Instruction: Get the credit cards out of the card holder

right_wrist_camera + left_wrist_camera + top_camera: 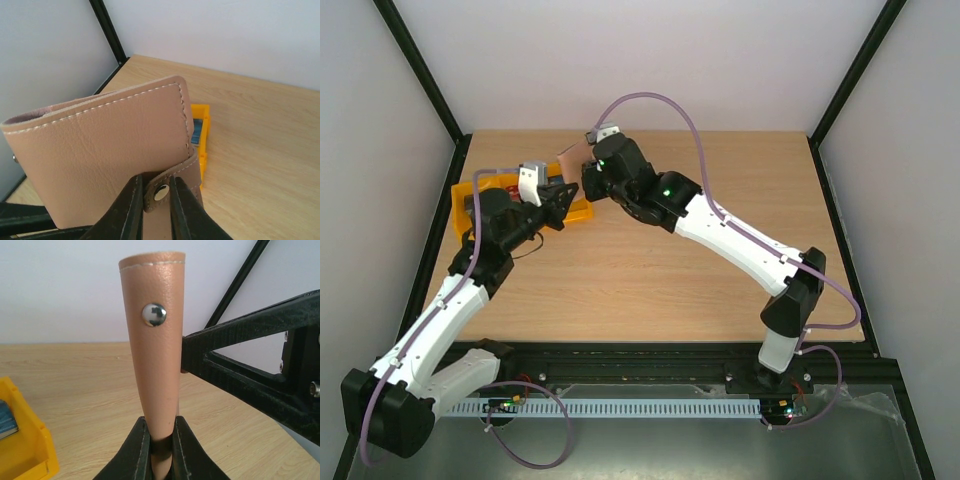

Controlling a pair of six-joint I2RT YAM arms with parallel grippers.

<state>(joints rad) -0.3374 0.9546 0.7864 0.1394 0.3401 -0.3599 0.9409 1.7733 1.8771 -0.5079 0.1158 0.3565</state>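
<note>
1. The card holder (152, 365) is held above the surface at the far left, near the yellow tray (465, 205), standing upright on its long axis.
2. The left jaws are clamped on its bottom edge from below.
3. The right jaws, on the holder's right side, pinch its snap tab (175, 172). Pulling the tab off should open the holder.
4. No cards are visible inside.

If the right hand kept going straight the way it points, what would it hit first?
The card holder: its snap tab sits between the right hand's fingers. Beyond that lies the yellow tray, though depth is hard to judge.
</note>
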